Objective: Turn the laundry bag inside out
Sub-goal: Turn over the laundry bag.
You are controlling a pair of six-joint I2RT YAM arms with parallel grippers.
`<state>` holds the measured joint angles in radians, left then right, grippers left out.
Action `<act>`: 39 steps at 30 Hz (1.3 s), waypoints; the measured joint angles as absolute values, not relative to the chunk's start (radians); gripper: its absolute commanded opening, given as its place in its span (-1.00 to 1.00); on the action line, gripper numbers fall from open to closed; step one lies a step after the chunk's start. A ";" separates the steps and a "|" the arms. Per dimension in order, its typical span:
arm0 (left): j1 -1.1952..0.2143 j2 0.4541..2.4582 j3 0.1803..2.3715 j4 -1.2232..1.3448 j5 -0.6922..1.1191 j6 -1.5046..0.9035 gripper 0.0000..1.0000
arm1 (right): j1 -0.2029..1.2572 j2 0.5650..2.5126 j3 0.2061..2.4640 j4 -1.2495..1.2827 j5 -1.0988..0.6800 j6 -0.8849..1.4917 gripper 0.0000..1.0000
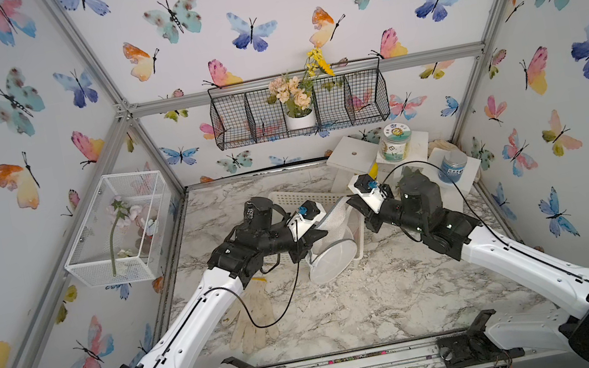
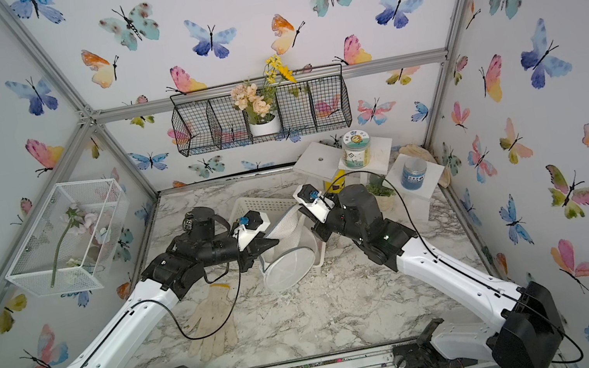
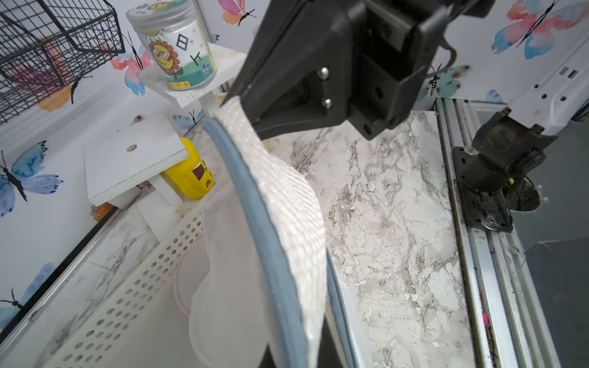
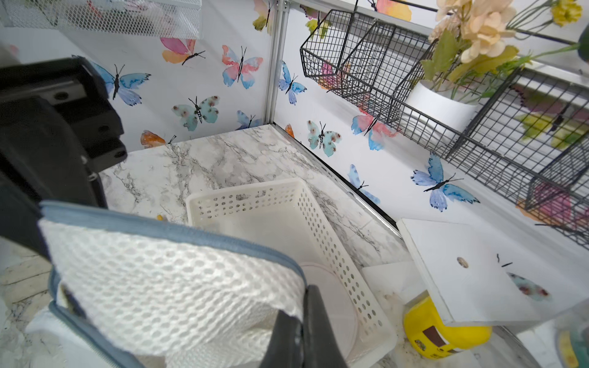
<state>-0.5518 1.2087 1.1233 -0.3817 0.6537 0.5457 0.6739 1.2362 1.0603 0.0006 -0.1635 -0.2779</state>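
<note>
Currently I record the laundry bag suspended between both arms over the middle of the counter, nearer its back edge than its front edge.

The left gripper has its jaws pressed together on the bag's edge on its own side. The right gripper is likewise closed, pinching the opposite, higher corner of the mesh. Both top views show the fabric hanging loosely from the two grips.

The bag is white mesh with a blue-grey zipper band along its opening. In the right wrist view the band runs across the top of the mesh panel, and a second run of it passes below. From the grips the bag slopes down toward the front edge, and its round end panel faces forward. I cannot tell whether that end rests on the counter.

A white perforated basket stands just behind and under the bag, and thin white fabric hangs into it in the left wrist view. A pale work glove lies flat near the front left corner, apart from the bag. A yellow bottle sits under a white shelf toward the back right corner.
</note>
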 measured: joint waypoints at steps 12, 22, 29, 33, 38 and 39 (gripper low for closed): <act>-0.563 1.205 1.153 -0.521 0.723 0.770 -1.00 | 0.648 1.546 1.402 -0.336 -0.403 -0.460 -0.62; -0.567 1.027 0.907 -0.265 0.724 0.562 -1.00 | 0.540 1.542 1.243 -0.331 -0.736 -0.298 0.09; -0.577 0.971 0.720 0.169 0.743 0.203 -1.00 | 0.472 1.319 1.001 -0.150 -0.742 -0.045 0.22; -0.578 0.992 0.667 0.368 0.755 0.006 -1.00 | 0.475 1.251 0.952 -0.094 -0.616 0.116 0.25; -0.578 1.035 0.638 0.575 0.756 -0.190 -1.00 | 0.477 1.182 0.939 -0.076 -0.538 0.238 0.38; -0.579 1.039 0.630 0.623 0.755 -0.225 -1.00 | 0.476 1.171 0.940 -0.076 -0.532 0.249 0.39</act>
